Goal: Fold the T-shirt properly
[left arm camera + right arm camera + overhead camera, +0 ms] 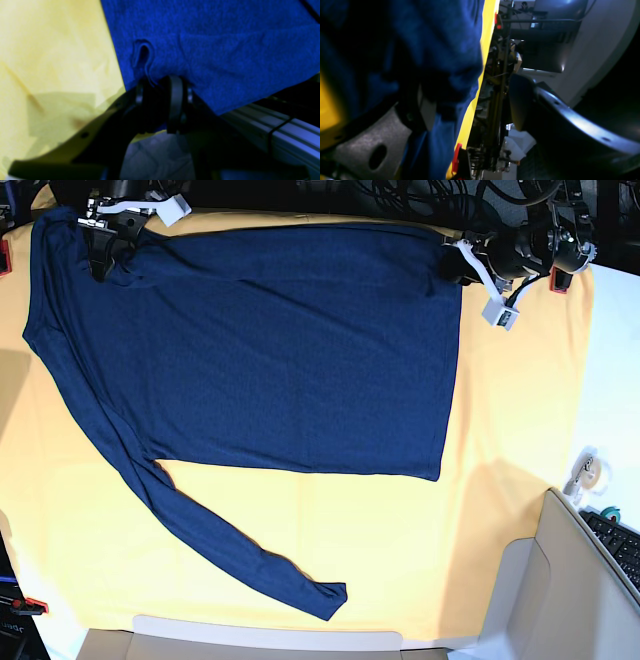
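The dark navy T-shirt (290, 350) lies spread flat on the yellow cloth (500, 480), with one long sleeve (230, 550) running down toward the front edge. At the shirt's far right corner my left gripper (455, 268) is shut on the fabric edge; the left wrist view shows the left gripper (162, 86) pinching a small fold of the blue T-shirt (225, 50). My right gripper (103, 255) sits at the far left corner. In the right wrist view the right gripper (470, 100) has its jaws wide apart, and the T-shirt (440, 37) drapes against one finger only.
An aluminium frame rail (275, 125) runs along the table's far edge. Red clamps (30, 605) hold the yellow cloth at its corners. A keyboard (620, 545), a roll of tape (590, 472) and a grey box (540, 600) sit at the right front.
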Controlling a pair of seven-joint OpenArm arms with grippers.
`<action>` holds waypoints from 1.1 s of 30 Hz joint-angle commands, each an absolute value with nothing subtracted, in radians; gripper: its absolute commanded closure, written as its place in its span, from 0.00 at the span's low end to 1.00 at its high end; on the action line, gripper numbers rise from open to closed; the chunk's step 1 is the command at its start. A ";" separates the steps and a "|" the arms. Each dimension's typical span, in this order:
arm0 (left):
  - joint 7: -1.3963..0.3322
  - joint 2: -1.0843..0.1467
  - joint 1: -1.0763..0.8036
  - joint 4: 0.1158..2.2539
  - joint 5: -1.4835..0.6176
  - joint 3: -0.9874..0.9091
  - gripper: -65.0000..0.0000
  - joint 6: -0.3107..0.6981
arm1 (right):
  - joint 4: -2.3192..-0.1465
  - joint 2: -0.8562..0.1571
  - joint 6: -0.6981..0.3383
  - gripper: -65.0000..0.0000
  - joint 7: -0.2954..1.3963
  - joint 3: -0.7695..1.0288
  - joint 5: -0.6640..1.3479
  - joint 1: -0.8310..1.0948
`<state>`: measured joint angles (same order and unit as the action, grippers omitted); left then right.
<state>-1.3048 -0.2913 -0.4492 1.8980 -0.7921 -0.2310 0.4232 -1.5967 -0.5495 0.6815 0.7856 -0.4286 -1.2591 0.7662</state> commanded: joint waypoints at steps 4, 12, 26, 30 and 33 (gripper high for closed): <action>-1.299 -0.300 -0.450 1.914 -0.803 -0.232 0.81 0.427 | -1.610 -0.559 0.698 0.32 0.786 -0.424 -1.274 0.808; -1.299 -0.300 -0.450 1.914 -0.803 -0.232 0.81 0.427 | -1.613 -0.553 0.698 0.32 0.786 -0.424 -1.276 0.866; -1.297 -0.300 -0.450 1.916 -0.805 -0.232 0.81 0.427 | -1.819 -0.553 0.698 0.32 0.783 -0.547 -1.273 1.015; -1.297 -0.300 -0.450 1.916 -0.805 -0.232 0.81 0.427 | -1.873 -0.553 0.698 0.32 0.780 -0.631 -1.271 1.015; -1.297 -0.300 -0.450 1.916 -0.805 -0.232 0.81 0.427 | -1.948 -0.556 0.698 0.32 0.779 -0.687 -1.247 1.010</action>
